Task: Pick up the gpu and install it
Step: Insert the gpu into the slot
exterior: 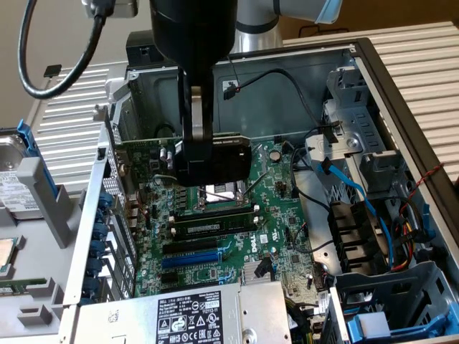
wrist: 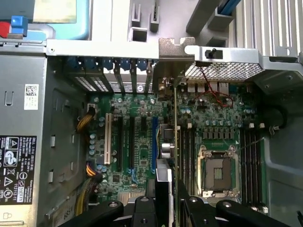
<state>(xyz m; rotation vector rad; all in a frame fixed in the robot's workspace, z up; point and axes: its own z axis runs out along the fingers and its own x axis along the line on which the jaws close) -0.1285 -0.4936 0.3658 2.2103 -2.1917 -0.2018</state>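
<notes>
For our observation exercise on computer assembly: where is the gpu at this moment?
In the exterior view, left of centre, the gpu is clamped in the gripper inside the open case, over the motherboard, beside the CPU socket.

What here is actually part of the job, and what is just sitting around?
Part of the job:
- gpu, gripped in the claw above the motherboard
- expansion slots on that board

Just sitting around:
- memory sticks
- processor socket
- power supply
- blue cable
- hard drive, outside the case at the exterior view's left
</notes>
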